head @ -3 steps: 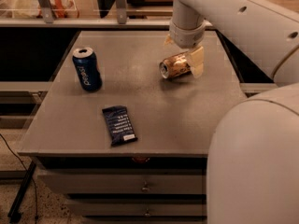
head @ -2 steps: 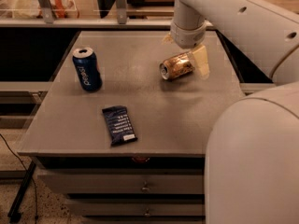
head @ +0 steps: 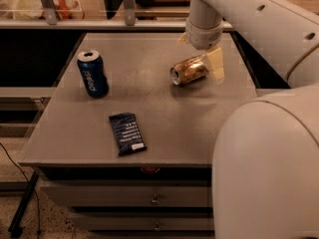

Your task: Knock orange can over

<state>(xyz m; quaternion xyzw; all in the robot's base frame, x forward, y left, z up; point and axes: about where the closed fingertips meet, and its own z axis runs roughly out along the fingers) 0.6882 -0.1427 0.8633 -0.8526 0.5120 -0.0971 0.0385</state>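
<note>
The orange can (head: 189,70) lies on its side on the grey table (head: 164,128), right of the middle, with its silver top pointing to the front left. My gripper (head: 200,53) hangs just above and behind the can. It is open and holds nothing. One pale finger (head: 216,64) is down beside the can's right end, and the other finger (head: 182,39) shows behind the can.
A dark blue can (head: 92,74) stands upright at the table's left. A dark blue snack bar wrapper (head: 127,133) lies flat near the front edge. Drawers (head: 154,199) sit below the tabletop. My white arm and body (head: 269,163) fill the right side.
The orange can stays lying on its side in the same spot. My gripper has shifted only slightly to the right above it.
</note>
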